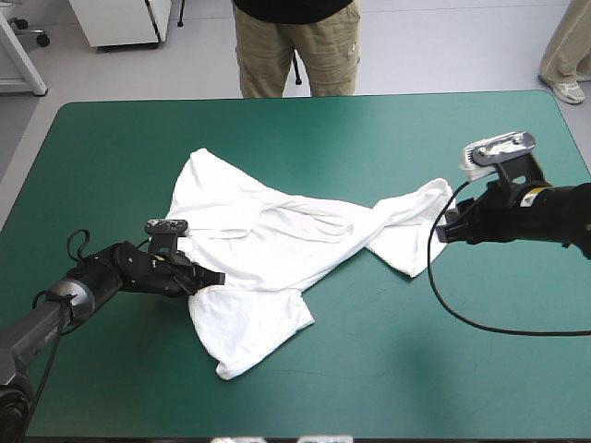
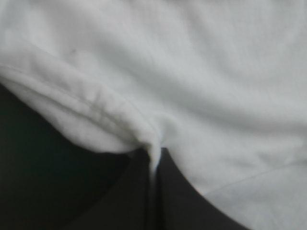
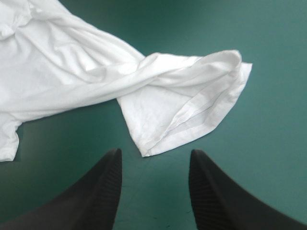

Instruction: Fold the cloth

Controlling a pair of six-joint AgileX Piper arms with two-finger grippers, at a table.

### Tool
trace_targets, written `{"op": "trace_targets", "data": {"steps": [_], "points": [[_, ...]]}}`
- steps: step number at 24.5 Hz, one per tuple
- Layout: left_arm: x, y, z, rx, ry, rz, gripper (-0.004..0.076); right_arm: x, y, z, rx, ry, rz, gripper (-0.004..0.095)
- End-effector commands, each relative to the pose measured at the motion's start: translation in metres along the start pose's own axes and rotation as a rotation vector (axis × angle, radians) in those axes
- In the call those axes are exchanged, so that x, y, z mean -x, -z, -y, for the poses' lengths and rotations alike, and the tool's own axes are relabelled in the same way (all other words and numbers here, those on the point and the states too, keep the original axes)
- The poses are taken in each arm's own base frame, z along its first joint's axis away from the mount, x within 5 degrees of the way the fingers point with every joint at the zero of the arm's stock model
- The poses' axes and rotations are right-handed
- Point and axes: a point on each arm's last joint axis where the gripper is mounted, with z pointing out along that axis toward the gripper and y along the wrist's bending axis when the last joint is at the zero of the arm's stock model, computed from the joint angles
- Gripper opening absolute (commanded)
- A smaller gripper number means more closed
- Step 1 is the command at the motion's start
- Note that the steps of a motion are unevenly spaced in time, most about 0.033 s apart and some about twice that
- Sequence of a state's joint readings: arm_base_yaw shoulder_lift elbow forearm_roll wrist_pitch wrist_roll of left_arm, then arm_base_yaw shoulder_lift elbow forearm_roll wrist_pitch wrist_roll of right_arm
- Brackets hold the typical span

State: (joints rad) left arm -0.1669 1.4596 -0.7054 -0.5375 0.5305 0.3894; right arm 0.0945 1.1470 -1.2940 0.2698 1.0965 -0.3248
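Observation:
The white T-shirt (image 1: 277, 245) lies loosely spread and wrinkled across the middle of the teal-green table, one sleeve reaching right, another part hanging toward the front. My left gripper (image 1: 214, 278) is at the shirt's left edge, shut on a pinch of the T-shirt (image 2: 192, 86); its black fingers (image 2: 139, 191) meet with a thin fold of white between them. My right gripper (image 1: 441, 227) hovers just right of the right sleeve (image 3: 192, 100), open, with bare teal-green cover between its fingers (image 3: 103, 187) and the sleeve's hem a little ahead.
Bare teal-green cover (image 1: 443, 369) lies in front of and to the right of the shirt, and along the far edge (image 1: 305, 96).

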Motion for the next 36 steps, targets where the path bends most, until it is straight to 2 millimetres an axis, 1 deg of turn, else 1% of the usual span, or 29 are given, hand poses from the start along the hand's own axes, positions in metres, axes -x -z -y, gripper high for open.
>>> {"op": "trace_targets", "data": {"steps": [1, 5, 8, 9, 10, 11, 12, 13, 14, 15, 16, 18, 19, 20, 21, 22, 23, 24, 25, 27, 30, 31, 32, 35, 36], "points": [[-0.013, -0.009, 0.003, -0.032, 0.013, -0.107, -0.0009, -0.002, -0.023, -0.003, -0.013, 0.008, 0.008, 0.0422], [-0.013, -0.009, 0.003, -0.033, 0.007, -0.111, -0.0009, -0.022, -0.068, 0.003, -0.008, -0.054, -0.088, 0.0433], [-0.013, -0.009, 0.003, -0.033, 0.005, -0.111, -0.0009, -0.035, -0.1, 0.006, 0.012, -0.085, -0.158, 0.0466], [-0.013, -0.009, 0.003, -0.033, 0.003, -0.111, -0.0009, -0.038, -0.11, 0.007, 0.026, -0.088, -0.177, 0.0486], [-0.013, -0.009, 0.003, -0.032, 0.003, -0.109, -0.0009, -0.042, -0.13, 0.008, 0.053, -0.094, -0.222, 0.0531], [-0.013, -0.009, 0.003, -0.032, 0.003, -0.107, -0.0009, -0.043, -0.14, 0.009, 0.066, -0.104, -0.241, 0.0556], [-0.013, -0.009, 0.003, -0.031, 0.003, -0.105, -0.0009, -0.045, -0.158, 0.011, 0.08, -0.128, -0.263, 0.0594], [-0.013, -0.009, 0.003, -0.031, 0.003, -0.105, -0.0009, -0.047, -0.167, 0.012, 0.088, -0.142, -0.277, 0.0594], [-0.012, -0.009, 0.002, -0.03, 0.003, -0.104, -0.0009, -0.052, -0.185, 0.013, 0.108, -0.174, -0.324, 0.0593], [-0.012, -0.009, 0.002, -0.03, 0.003, -0.104, -0.0009, -0.055, -0.191, 0.013, 0.118, -0.19, -0.343, 0.0583], [-0.012, -0.009, 0.002, -0.03, 0.003, -0.104, -0.0009, -0.061, -0.204, 0.011, 0.133, -0.2, -0.39, 0.0534], [-0.012, -0.009, 0.002, -0.03, 0.003, -0.104, -0.0009, -0.065, -0.214, 0.006, 0.149, -0.188, -0.421, 0.0445], [-0.012, -0.009, 0.002, -0.03, 0.003, -0.104, -0.0009, -0.065, -0.217, 0.002, 0.157, -0.175, -0.426, 0.0392], [-0.012, -0.008, 0.003, -0.03, 0.002, -0.102, -0.0009, -0.065, -0.219, -0.005, 0.169, -0.15, -0.425, 0.0267], [-0.012, -0.008, 0.003, -0.03, 0.002, -0.102, -0.0009, -0.065, -0.22, -0.008, 0.174, -0.135, -0.423, 0.0194], [-0.012, -0.008, 0.003, -0.031, 0.004, -0.101, -0.0009, -0.064, -0.22, -0.011, 0.178, -0.11, -0.415, 0.0047], [-0.012, -0.008, 0.003, -0.031, 0.004, -0.101, -0.0009, -0.064, -0.22, -0.011, 0.179, -0.103, -0.412, -0.0019], [-0.011, -0.007, 0.003, -0.029, 0.003, -0.09, -0.0009, -0.063, -0.22, -0.009, 0.161, -0.098, -0.408, 0.0006], [-0.011, -0.005, 0.003, -0.029, 0.0, -0.08, -0.0009, -0.063, -0.219, -0.007, 0.141, -0.094, -0.407, 0.0004], [-0.002, 0.013, 0.011, -0.051, -0.025, -0.03, -0.0009, -0.061, -0.213, -0.001, 0.066, -0.081, -0.4, 0.0004], [0.019, 0.051, 0.026, -0.091, -0.075, 0.069, -0.0009, -0.058, -0.2, 0.007, -0.034, -0.037, -0.385, 0.0004], [0.03, 0.073, 0.034, -0.108, -0.107, 0.131, -0.0009, -0.057, -0.194, 0.009, -0.063, -0.019, -0.383, 0.0004], [0.038, 0.088, 0.039, -0.119, -0.129, 0.174, -0.0009, -0.055, -0.187, 0.011, -0.096, 0.001, -0.381, 0.0004], [0.067, 0.158, 0.062, -0.145, -0.218, 0.367, -0.0009, -0.049, -0.162, 0.016, -0.18, 0.05, -0.366, 0.0003], [0.073, 0.178, 0.068, -0.143, -0.237, 0.418, -0.0009, -0.045, -0.154, 0.018, -0.206, 0.066, -0.351, 0.0003]]}}
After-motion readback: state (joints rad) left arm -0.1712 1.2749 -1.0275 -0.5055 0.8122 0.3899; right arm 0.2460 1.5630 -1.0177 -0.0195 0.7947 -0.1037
